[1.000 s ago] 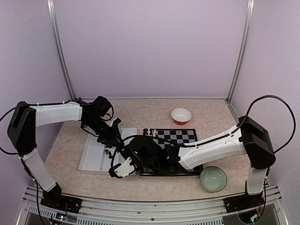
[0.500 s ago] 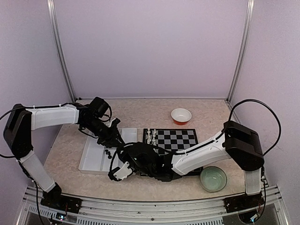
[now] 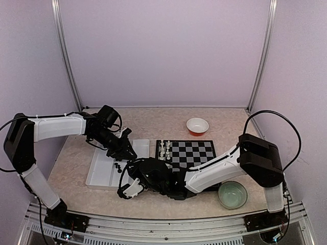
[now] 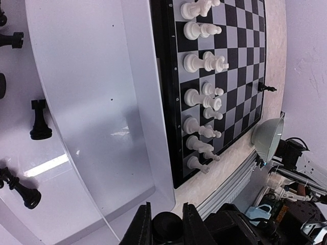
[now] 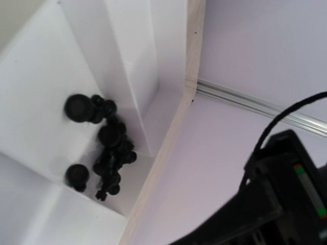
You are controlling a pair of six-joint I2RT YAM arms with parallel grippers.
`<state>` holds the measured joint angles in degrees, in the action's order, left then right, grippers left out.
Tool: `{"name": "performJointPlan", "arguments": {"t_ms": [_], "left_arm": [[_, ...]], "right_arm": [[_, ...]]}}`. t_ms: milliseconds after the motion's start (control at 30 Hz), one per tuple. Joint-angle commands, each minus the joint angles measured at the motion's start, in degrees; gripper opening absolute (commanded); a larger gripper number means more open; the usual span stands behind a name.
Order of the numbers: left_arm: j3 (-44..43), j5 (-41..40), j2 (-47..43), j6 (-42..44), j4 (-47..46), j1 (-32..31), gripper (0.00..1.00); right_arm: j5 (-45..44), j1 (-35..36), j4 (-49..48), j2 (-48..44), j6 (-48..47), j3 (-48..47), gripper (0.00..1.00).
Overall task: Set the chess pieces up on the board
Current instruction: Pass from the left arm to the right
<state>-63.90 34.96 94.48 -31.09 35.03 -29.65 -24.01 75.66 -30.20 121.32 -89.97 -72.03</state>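
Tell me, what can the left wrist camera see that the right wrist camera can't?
Only the left wrist view shows the board, its two rows of white pieces, a pale green bowl and the left gripper pinching a round black piece. Only the right wrist view shows a tight clump of black pieces in a corner compartment, plus the purple wall. Both show the white tray holding black pieces.

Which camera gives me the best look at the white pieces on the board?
Left wrist: the white pieces stand sharp and large in two rows along the board edge. Top external shows them only as tiny specks at the board's left edge. Right wrist shows none, just black pieces in the tray.
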Motion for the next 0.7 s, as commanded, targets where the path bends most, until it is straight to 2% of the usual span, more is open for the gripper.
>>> {"name": "performJointPlan", "arguments": {"t_ms": [0,267,667], "left_arm": [[0.44,0.24,-1.18,0.31,-0.35,0.29,0.13],[0.44,0.45,-1.29,0.04,-0.31,0.21,0.13],[0.79,1.32,-2.55,-0.20,0.57,0.13,0.13]], "right_arm": [[-0.85,0.72,-0.26,0.41,0.50,0.77,0.23],[-1.60,0.63,-0.70,0.52,0.94,1.21,0.29],[-2.48,0.18,-4.05,3.53,0.84,-1.23,0.22]]}}
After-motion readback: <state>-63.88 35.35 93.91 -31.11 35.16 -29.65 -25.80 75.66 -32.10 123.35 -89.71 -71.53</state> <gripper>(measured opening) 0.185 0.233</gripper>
